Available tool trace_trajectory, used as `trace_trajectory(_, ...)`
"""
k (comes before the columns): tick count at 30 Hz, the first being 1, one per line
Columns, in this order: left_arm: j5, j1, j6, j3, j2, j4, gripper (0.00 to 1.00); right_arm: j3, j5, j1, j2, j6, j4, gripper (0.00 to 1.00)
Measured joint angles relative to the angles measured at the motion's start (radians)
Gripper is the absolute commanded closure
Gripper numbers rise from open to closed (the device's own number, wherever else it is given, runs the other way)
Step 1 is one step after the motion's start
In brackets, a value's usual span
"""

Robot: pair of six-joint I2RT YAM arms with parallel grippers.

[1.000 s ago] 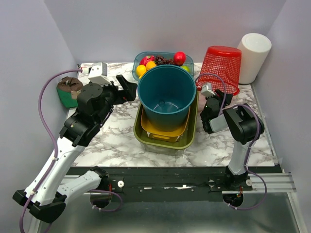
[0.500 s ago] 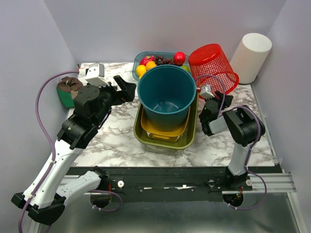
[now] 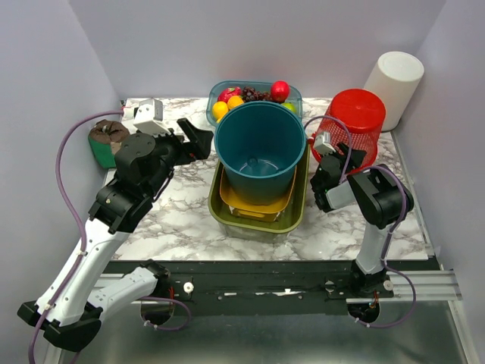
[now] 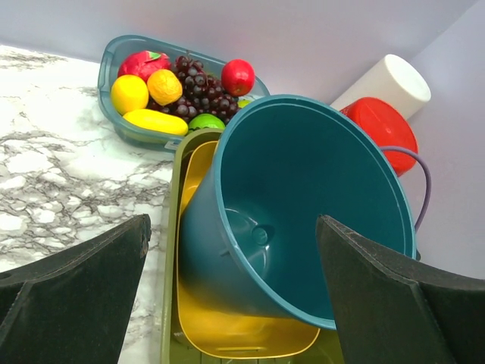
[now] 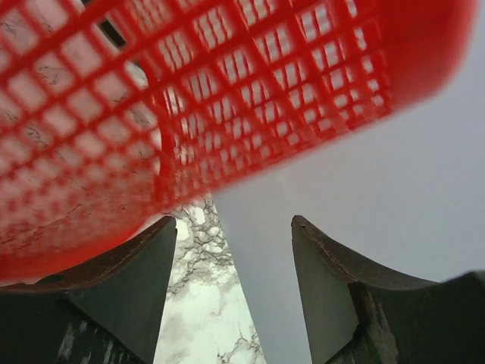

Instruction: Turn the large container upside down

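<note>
The large container, a red mesh basket (image 3: 356,114), stands upside down at the back right, its solid base on top; it also shows in the left wrist view (image 4: 383,129). My right gripper (image 3: 331,152) sits just in front of it, open. In the right wrist view the basket's mesh (image 5: 189,91) fills the upper left, over the left finger, and nothing lies between the fingers of the gripper (image 5: 233,220). A teal bucket (image 3: 260,148) stands upright in stacked trays at the centre. My left gripper (image 3: 201,136) is wide open beside the bucket (image 4: 303,197), holding nothing.
The bucket rests in a yellow tray (image 3: 254,203) inside an olive tray (image 3: 295,216). A blue bowl of fruit (image 3: 220,97) stands behind them. A white cylinder (image 3: 394,87) is at the back right corner, a green pot (image 3: 106,144) at the far left.
The red basket was tilted and now stands level with its base still up. My right gripper's jaws have opened and let it go. The left arm barely moved.
</note>
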Motion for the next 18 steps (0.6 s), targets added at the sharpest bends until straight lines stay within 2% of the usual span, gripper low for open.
trace_trajectory(11,0.014,0.000,-0.005,0.000,0.008,-0.002,0.01,0.000,0.000,0.000,-0.022,0.042,-0.010,0.23)
trace_trajectory(13,0.016,0.000,-0.006,0.000,0.010,-0.002,0.01,-0.018,-0.002,0.000,-0.077,0.098,-0.019,0.23)
trace_trajectory(18,0.023,0.000,-0.011,0.000,0.018,-0.001,0.01,-0.079,-0.034,0.005,-0.339,0.311,-0.076,0.22)
